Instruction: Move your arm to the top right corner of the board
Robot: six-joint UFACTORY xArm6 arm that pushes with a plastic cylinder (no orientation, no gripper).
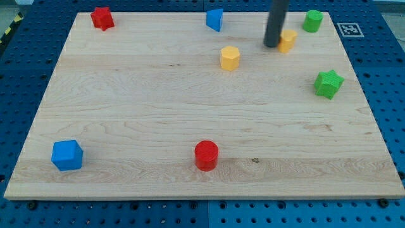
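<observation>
High front view over whole board (190,95)

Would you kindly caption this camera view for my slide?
My tip rests beside a yellow block near the wooden board's top right corner.

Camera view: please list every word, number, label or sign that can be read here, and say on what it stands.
No readable words, brands or numbers.
One sign only: a black-and-white square marker on the blue perforated table, past the wooden board at its top right corner; it holds a pattern, no letters.
The blocks and my tip carry no text.
</observation>
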